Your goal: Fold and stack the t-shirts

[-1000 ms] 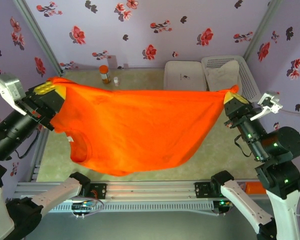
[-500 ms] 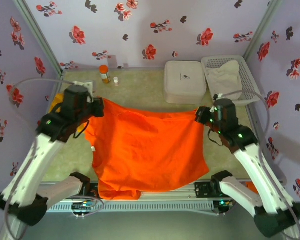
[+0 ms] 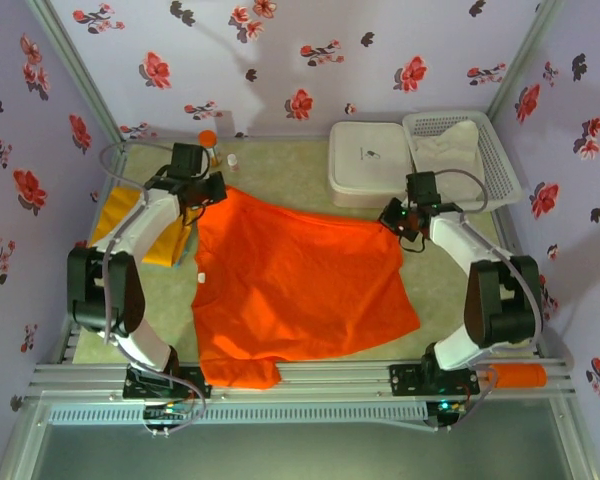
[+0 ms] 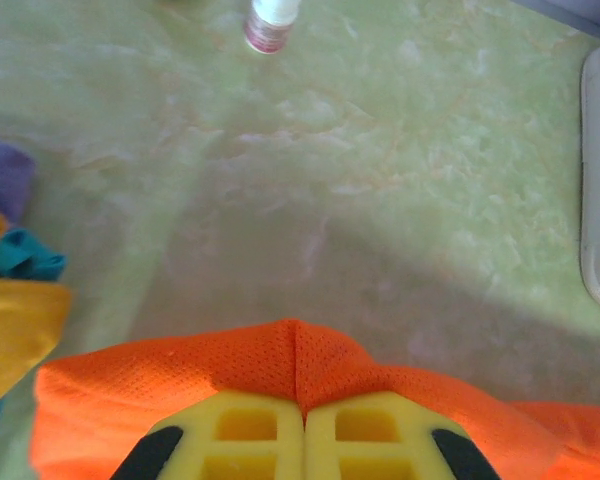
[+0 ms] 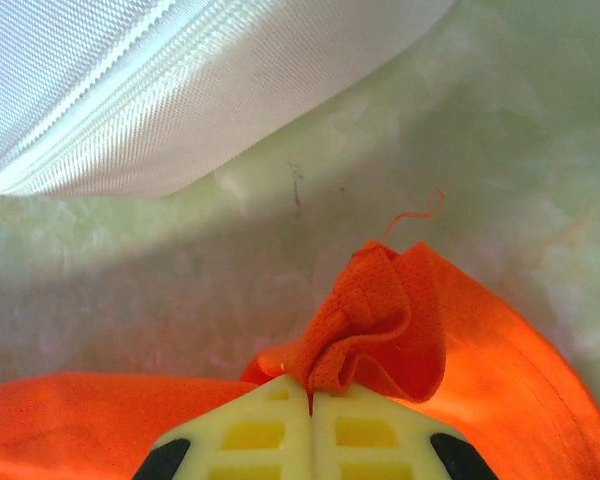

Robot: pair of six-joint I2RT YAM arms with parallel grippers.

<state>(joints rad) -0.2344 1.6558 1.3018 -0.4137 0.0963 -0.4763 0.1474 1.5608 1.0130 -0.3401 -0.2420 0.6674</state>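
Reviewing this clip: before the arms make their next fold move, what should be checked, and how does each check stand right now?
1. Left gripper shut on orange shirt far corner: ok.
2. Right gripper shut on the other far corner: ok.
3. Shirt lying flat: not ok, near-left hem bunched at the rail.
4. White case apart from the shirt: ok.
5. Mustard shirt clear of the orange one: ok.

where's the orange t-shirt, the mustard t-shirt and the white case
orange t-shirt [image 3: 290, 285], top external view, middle of the spread fabric
mustard t-shirt [image 3: 113, 212], top external view, its visible left part
white case [image 3: 370, 160], top external view, centre of its lid
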